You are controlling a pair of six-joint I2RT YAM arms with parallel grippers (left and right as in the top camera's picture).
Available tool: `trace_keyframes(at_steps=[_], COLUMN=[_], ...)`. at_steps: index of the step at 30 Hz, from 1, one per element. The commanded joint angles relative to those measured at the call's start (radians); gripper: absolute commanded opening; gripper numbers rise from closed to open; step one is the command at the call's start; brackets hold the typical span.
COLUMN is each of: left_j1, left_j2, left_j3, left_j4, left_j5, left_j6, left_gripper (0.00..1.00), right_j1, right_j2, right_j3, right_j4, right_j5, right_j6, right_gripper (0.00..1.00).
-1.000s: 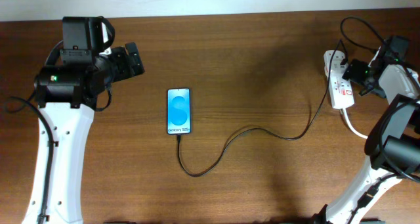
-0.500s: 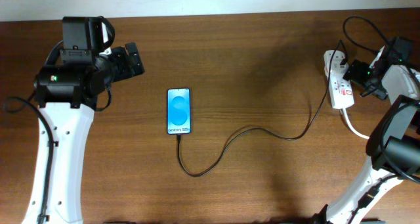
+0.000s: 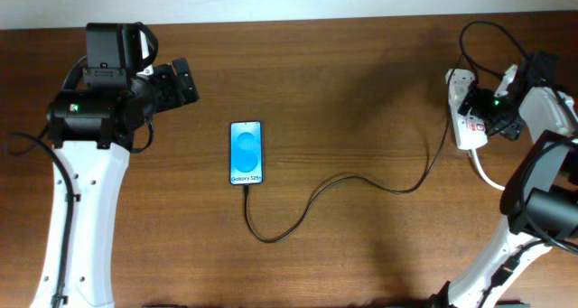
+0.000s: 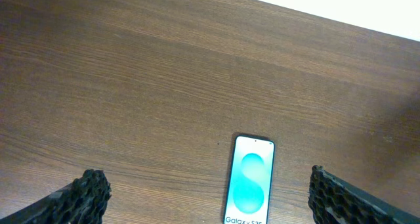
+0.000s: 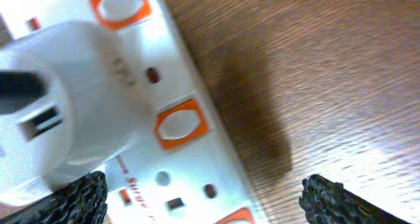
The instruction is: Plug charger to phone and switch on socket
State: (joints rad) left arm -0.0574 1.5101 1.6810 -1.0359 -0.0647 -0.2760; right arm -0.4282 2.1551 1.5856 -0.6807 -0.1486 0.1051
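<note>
Leftward since a second ago, the right pincer [image 3: 481,105] now hangs spread over the socket [image 3: 465,123]; the left pincer [image 3: 185,80], also spread, has not moved. All lies on a grained brown wooden bench [image 3: 361,73]. At its right edge the socket, a glossy white strip with orange-red switches, holds a rounded white adapter [image 5: 72,99]. The slim phone [image 3: 246,153] lies mid-bench, blue screen up. The thin black charger [image 3: 361,177] curves from the phone's lower edge to the socket.

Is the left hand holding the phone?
No, the left hand is open and empty; the phone lies flat on the table, untouched.
</note>
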Motion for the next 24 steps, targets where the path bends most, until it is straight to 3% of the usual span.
trace_keyframes(at_steps=[1, 6, 13, 24], left_j1=[0.006, 0.006, 0.006, 0.006], left_j2=[-0.006, -0.006, -0.006, -0.006], left_j3=[0.008, 0.008, 0.008, 0.008], left_j4=[0.002, 0.001, 0.002, 0.002], left_j5=[-0.011, -0.011, -0.011, -0.011], left_j6=[0.005, 0.005, 0.005, 0.005], left_gripper=[0.99, 0.99, 0.99, 1.00], right_j1=[0.036, 0.029, -0.040, -0.064], right_j2=[0.030, 0.018, -0.052, 0.000], right_j3=[-0.016, 0.005, 0.141, 0.123], right_j4=[0.035, 0.031, -0.064, -0.068], right_j5=[-0.009, 0.123, 0.116, 0.049], right_j6=[0.005, 0.010, 0.035, 0.061], right_gripper=[0.96, 0.96, 0.96, 0.94])
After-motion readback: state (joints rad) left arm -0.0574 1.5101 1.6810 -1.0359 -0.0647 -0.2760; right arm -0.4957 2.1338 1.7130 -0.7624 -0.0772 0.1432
